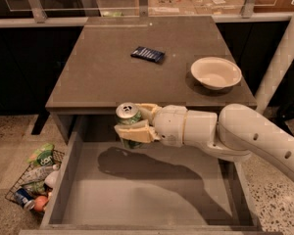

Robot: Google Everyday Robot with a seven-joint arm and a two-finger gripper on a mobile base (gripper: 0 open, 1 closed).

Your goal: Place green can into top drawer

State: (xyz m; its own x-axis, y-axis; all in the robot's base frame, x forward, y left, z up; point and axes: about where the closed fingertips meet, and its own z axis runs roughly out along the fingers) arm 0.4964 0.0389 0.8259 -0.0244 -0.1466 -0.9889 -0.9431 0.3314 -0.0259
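The gripper (130, 121), jaws clasping the green can (127, 112), hovers over the top drawer (62, 180).

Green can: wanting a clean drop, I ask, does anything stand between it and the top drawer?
Nothing visible does. The end effector grips the green can upright over the back of the open top drawer; under it only bare floor and shadow. The packet and bowl lie on the table.
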